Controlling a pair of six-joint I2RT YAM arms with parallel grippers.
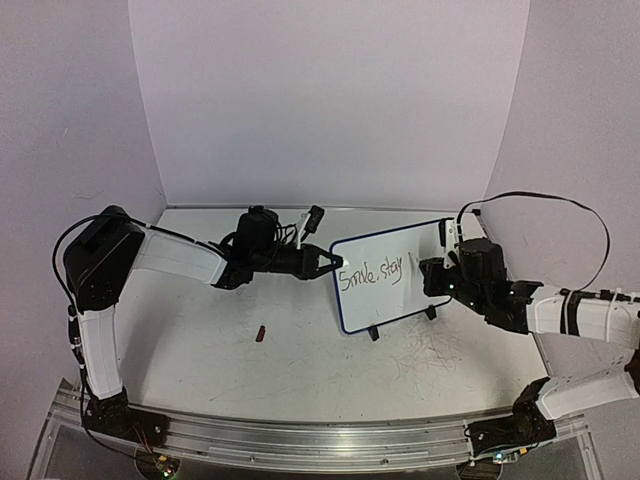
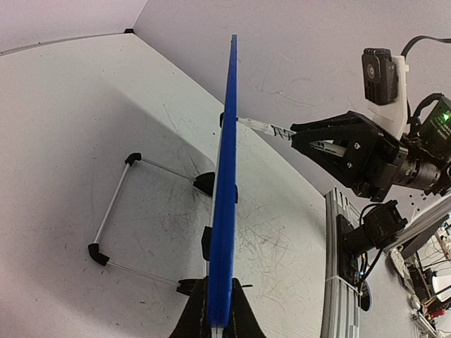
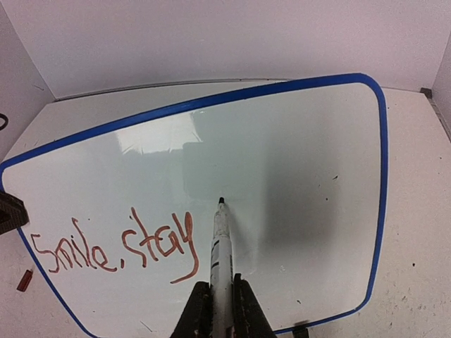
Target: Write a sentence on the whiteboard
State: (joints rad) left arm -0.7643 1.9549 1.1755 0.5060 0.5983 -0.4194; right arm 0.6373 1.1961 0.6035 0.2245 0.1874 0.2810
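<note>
Two words of the sentence (image 3: pixel 113 246), "Smile, stay", sit lower left on the upright whiteboard (image 1: pixel 395 247), centre right overhead. The left gripper (image 2: pixel 218 320) pinches its blue edge; the right gripper (image 3: pixel 220 313) clamps a marker (image 3: pixel 220 239), tip at the board. Best start the next word level, pressing lightly.

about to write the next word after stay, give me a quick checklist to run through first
1. Left end effector shut on the edge of the small blue-framed rectangular whiteboard: ok.
2. Right end effector shut on the thin white marker pen: ok.
3. Marker tip touching the board surface: cannot tell.
4. Bare white space right of the red handwritten words "Smile, stay": ok.
5. Board upright, thin wire stand resting on the white table: ok.
</note>
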